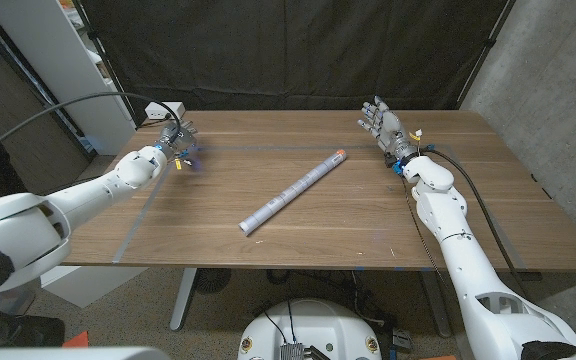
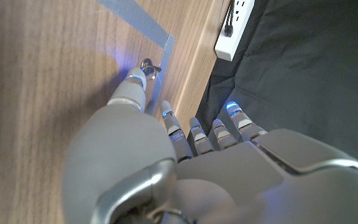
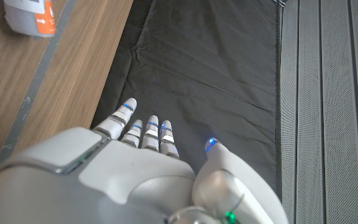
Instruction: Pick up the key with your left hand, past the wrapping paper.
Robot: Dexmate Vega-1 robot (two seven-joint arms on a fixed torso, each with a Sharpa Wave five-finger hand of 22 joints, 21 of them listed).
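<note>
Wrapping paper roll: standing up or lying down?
Lying down. The wrapping paper roll lies on its side, diagonally across the middle of the table, its orange-capped end toward the far right.

Even overhead light falls on the counter (image 1: 368,215), shadows soft; both wrist views blur the near hands, blue lights glowing on the fingers (image 2: 134,87).

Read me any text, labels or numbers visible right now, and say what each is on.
No text can be read in any view.
Wrapping paper roll: orange end label, print too blurred to read.
Power strip: no legible marking.
Key by the left hand: too small to tell.
</note>
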